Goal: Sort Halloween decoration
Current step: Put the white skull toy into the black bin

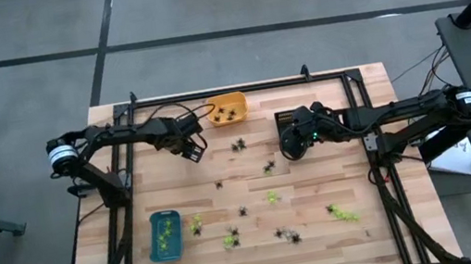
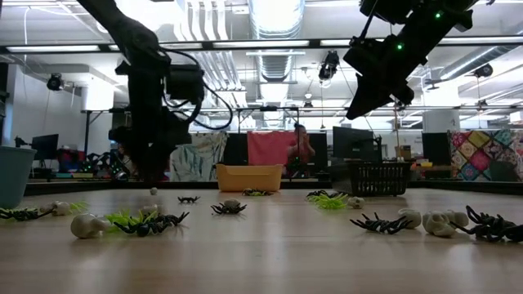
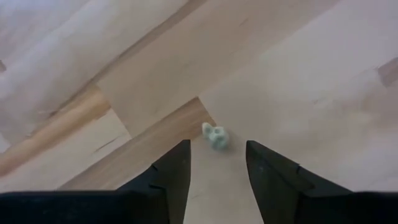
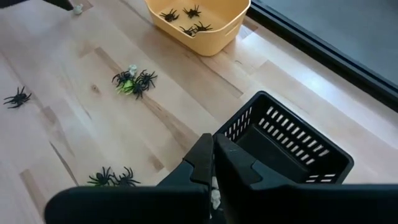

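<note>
While poised over the pale wooden table (image 1: 327,240), left gripper (image 3: 216,163) parted, straddling tiny whitish plastic trinket (image 3: 215,135) without gripping, right gripper (image 4: 213,163) closed above black slotted plastic basket (image 4: 292,146), contents of grip indiscernible.

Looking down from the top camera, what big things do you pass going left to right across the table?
Blue tray → left end effector → orange tray → right end effector, over the black basket.
</note>
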`<action>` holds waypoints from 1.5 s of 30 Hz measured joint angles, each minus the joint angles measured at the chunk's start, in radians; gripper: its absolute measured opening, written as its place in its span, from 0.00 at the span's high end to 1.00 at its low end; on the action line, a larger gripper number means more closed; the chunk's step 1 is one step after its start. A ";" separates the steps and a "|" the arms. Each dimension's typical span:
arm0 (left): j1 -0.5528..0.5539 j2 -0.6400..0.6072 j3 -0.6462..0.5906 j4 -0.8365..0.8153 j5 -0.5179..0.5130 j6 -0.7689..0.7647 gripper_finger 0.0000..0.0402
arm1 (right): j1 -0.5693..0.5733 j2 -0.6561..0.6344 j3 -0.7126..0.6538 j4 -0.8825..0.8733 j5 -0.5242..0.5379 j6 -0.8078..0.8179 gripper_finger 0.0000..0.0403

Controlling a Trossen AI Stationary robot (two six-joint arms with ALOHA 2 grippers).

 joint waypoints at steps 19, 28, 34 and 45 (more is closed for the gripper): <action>0.000 0.000 -0.092 0.166 -0.002 -0.029 0.73 | 0.000 0.000 0.000 0.004 0.000 0.004 0.98; 0.000 -0.005 -0.119 0.184 -0.006 -0.044 0.85 | 0.000 0.000 0.000 0.007 0.000 0.004 0.98; -0.001 -0.004 -0.117 0.182 -0.007 -0.043 0.94 | 0.000 0.000 0.000 0.008 0.000 0.009 0.98; -0.028 -0.107 -0.120 0.185 0.039 0.059 0.98 | 0.004 -0.008 0.000 0.001 0.000 0.007 0.98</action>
